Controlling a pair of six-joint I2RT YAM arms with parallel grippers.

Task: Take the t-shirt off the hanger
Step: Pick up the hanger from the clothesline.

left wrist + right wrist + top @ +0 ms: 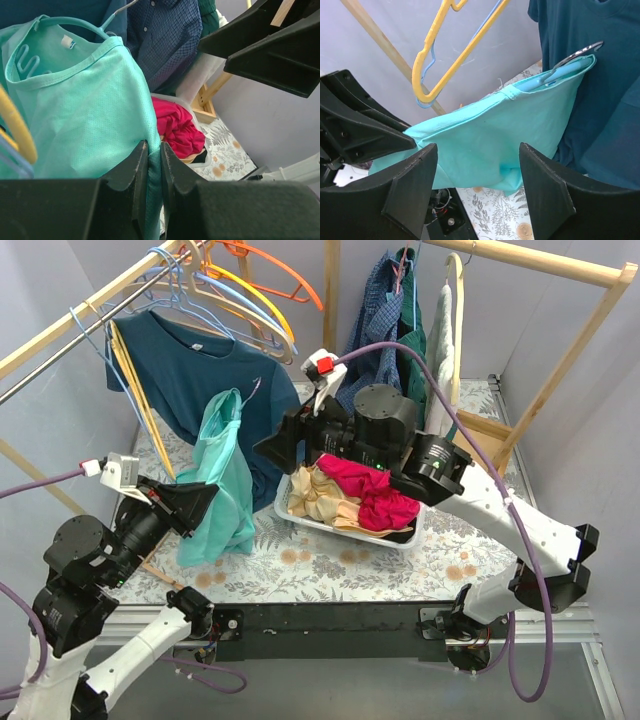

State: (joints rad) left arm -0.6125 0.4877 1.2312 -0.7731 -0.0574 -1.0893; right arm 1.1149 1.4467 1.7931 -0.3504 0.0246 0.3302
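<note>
A turquoise t-shirt (pixel 222 485) hangs on a turquoise hanger (pixel 75 22) with a metal hook (pixel 252 390), in front of a dark blue t-shirt (pixel 190 365). My left gripper (pixel 207 495) is shut on the turquoise shirt's shoulder; the wrist view shows the fabric (pixel 90 110) pinched between the fingers (pixel 137 165). My right gripper (pixel 268 447) is open and empty, just right of the shirt. In the right wrist view the shirt (pixel 490 135) stretches ahead of the open fingers (pixel 415 180), and the hook (pixel 575 55) shows at the collar.
A white basket (pixel 300 522) holds red (pixel 370 490) and beige clothes beside the shirt. Several empty hangers (pixel 230 290) hang on the wooden rack's rail. A checked shirt (pixel 385 310) and a white garment (pixel 442 350) hang at the back right. A yellow hanger (pixel 445 60) hangs nearby.
</note>
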